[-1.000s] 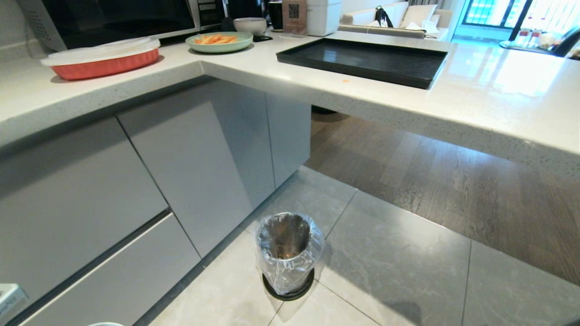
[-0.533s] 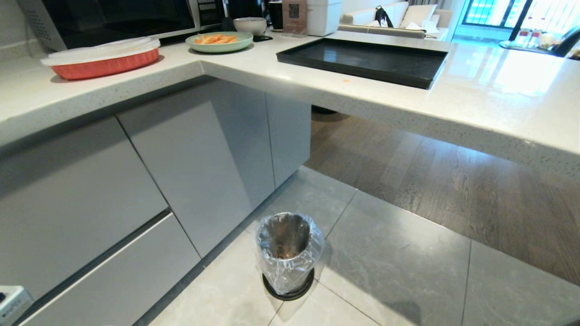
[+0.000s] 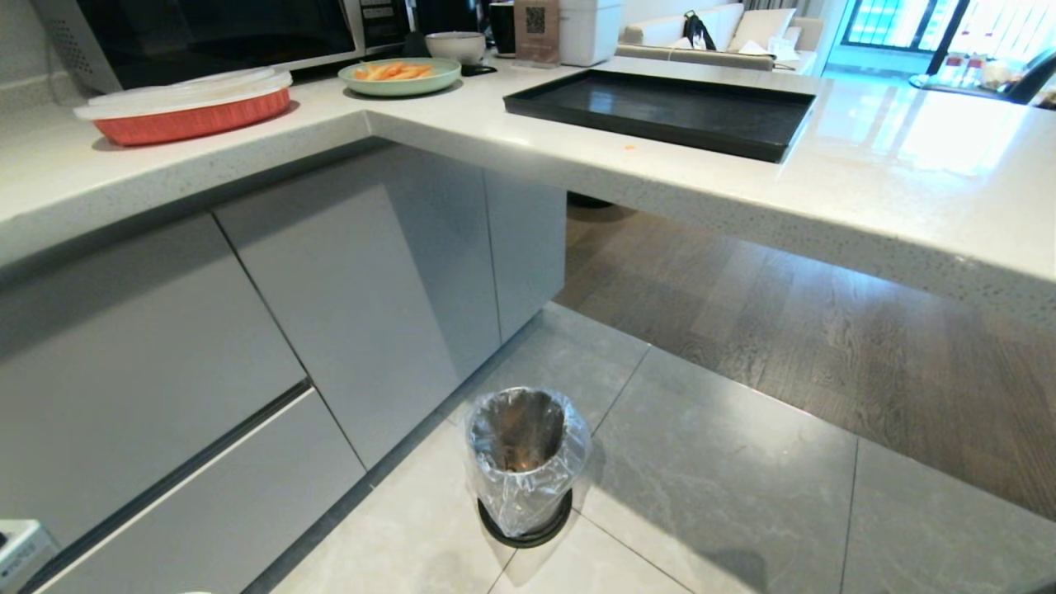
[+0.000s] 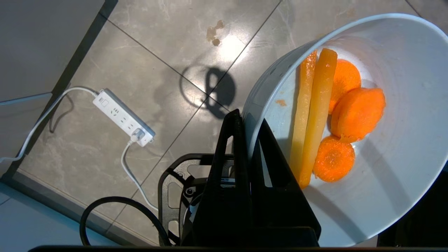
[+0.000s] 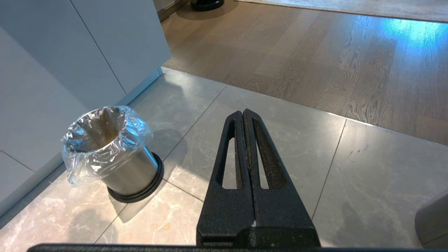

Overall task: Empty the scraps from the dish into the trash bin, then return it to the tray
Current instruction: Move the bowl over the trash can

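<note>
My left gripper (image 4: 250, 119) is shut on the rim of the dish (image 4: 392, 182), a pale glossy bowl held tilted above the floor tiles. One finger is outside the wall and one inside. The scraps (image 4: 337, 115), three orange carrot slices and two yellowish sticks, lie inside the dish. The trash bin (image 3: 525, 462), shiny metal with a crinkled clear liner, stands on the tiles by the cabinet; it does not show in the left wrist view. My right gripper (image 5: 244, 113) is shut on nothing, above the tiles beside the trash bin (image 5: 112, 154). The black tray (image 3: 676, 107) lies bare on the counter.
A white power strip (image 4: 123, 117) with cables lies on the floor near the cabinet fronts (image 3: 355, 313). On the counter stand a green plate of carrot strips (image 3: 399, 76), a red baking dish (image 3: 186, 111) and a greyish bowl (image 3: 455, 45). Wood floor runs under the counter overhang.
</note>
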`<state>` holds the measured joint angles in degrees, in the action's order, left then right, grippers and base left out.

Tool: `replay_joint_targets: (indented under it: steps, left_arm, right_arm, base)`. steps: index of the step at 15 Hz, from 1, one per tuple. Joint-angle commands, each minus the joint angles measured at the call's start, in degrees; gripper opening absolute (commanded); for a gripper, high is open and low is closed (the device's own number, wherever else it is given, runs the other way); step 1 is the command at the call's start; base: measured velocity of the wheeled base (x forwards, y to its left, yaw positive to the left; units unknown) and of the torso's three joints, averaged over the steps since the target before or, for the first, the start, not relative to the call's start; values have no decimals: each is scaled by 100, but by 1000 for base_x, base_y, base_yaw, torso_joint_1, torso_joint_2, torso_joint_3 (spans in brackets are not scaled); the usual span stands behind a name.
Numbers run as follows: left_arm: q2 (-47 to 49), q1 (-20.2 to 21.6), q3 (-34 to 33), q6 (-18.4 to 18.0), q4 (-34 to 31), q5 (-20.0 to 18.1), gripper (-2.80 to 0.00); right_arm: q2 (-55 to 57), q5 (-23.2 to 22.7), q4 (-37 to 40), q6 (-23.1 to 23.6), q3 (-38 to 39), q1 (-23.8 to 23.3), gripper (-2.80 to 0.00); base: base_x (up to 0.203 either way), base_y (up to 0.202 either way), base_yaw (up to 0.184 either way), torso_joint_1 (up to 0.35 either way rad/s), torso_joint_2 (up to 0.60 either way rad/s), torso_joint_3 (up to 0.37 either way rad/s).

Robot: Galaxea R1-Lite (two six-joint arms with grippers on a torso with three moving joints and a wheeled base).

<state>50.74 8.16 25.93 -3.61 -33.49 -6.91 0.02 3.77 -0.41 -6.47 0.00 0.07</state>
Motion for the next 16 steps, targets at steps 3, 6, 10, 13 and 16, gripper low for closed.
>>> replay_joint_targets:
  steps: [3,6,10,13,16]
  left_arm:
    - [-11,-16,57,0,-17,-12,-280]
    - [6,-41,87,-17,-17,41,-280]
    - [6,-121,110,9,-17,292,-280]
    - [6,-130,149,26,-35,276,-280]
    - [6,-139,184,27,-79,269,-280]
  right_arm:
    - [-2,1,-2,-3,0,1,-280]
    - [-2,1,-2,-3,0,1,-280]
    - [-2,1,-2,-3,0,1,-280]
    - [-1,1,-2,-3,0,1,-280]
    - [-2,1,-2,-3,0,1,-280]
  base:
    - [0,0,0,0,0,0]
    - [0,0,0,0,0,0]
    - [0,0,0,0,0,0]
    - [0,0,0,1,0,-47]
    - [0,0,0,4,3,-166]
